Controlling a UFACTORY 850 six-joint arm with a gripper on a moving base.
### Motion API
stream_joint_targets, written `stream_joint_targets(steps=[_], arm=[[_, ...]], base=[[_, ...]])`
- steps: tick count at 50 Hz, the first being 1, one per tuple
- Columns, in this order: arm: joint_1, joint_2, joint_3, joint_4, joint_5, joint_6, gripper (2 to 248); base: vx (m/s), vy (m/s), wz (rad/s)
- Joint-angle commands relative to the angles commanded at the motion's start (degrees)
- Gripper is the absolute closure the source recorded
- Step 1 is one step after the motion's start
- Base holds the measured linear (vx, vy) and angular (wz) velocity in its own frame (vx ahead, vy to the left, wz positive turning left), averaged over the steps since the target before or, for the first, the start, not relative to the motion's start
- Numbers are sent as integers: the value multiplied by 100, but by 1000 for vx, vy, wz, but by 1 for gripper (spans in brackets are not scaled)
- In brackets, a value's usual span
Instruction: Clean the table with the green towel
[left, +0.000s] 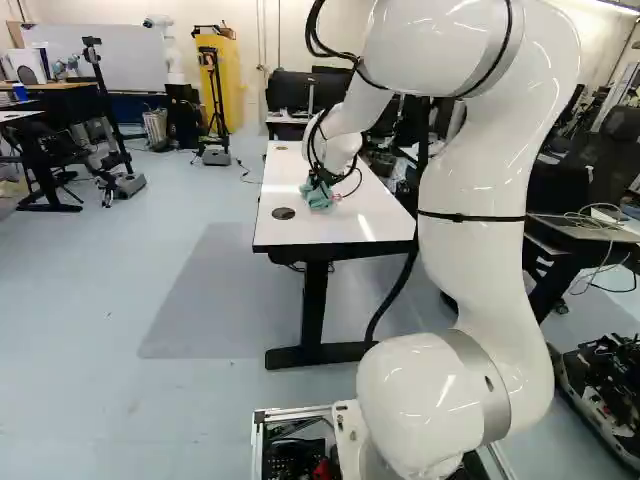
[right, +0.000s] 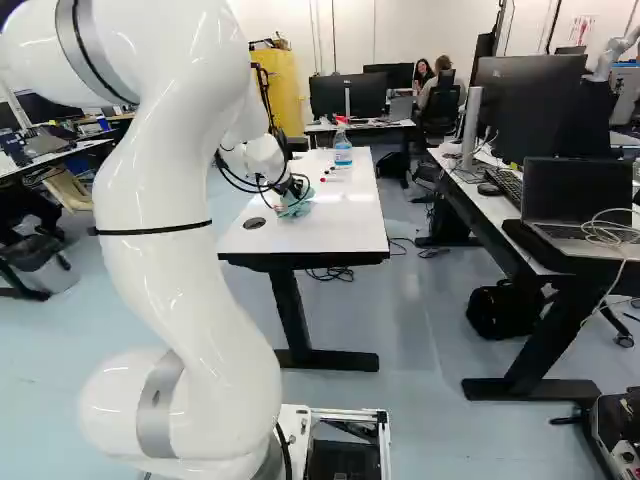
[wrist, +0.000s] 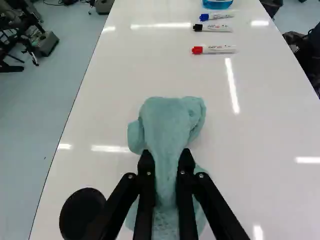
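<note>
Your gripper (right: 298, 187) has the green towel (wrist: 172, 125) pinched between its two fingers, one pressing it from each side. The cloth bunches up into a thick, rounded bulge just ahead of the fingertips, with a fold sticking out to one side. Its middle runs back between the fingers, and more of it spreads out underneath, showing past both of them. You have it at the white table (right: 350, 225), over the tabletop and well inside the edges; the base views show it low there, seemingly resting on the surface.

Beside the gripper, on the base's side of the towel, you have a round black disc (wrist: 80, 212) in the tabletop, apart from the cloth. Farther ahead of the towel lie the red-capped marker (wrist: 220, 49), then the black-capped marker (wrist: 215, 28), then the blue-capped marker (wrist: 220, 15). Beyond them stands the spray bottle (right: 343, 154).
</note>
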Motion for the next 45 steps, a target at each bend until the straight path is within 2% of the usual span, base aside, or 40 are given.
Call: stream_joint_targets(steps=[15,45], arm=[[34,401,273,0,-428,0,202],[82,1305,878,0,-918,0,202]], base=[[0,0,0],[0,0,0]])
